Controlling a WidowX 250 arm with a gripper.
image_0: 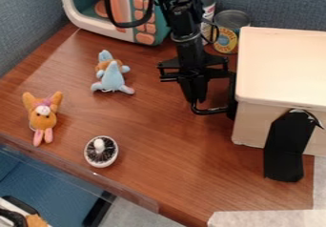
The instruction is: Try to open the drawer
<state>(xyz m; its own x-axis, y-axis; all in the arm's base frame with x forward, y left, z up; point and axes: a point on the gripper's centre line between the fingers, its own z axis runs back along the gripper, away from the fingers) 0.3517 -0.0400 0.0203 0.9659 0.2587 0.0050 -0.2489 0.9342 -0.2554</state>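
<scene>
Down from the top edge comes the black arm, and its gripper (197, 98) hangs shut just left of the beige box (283, 68), over the wooden table. A black bar-like handle (210, 111) juts left from the box's lower left side, with its bent end beside the gripper's tips. Whether the gripper touches that handle, I cannot tell. The drawer's front face on the box's left side is mostly hidden from this angle, and no gap or pulled-out part shows there.
Behind the arm stand a toy microwave (117, 11) and two cans (230, 30). A blue plush toy (112, 76), an orange plush toy (43, 118) and a round white-rimmed brush (101, 151) lie to the left. A black strap (288, 147) hangs on the box's front.
</scene>
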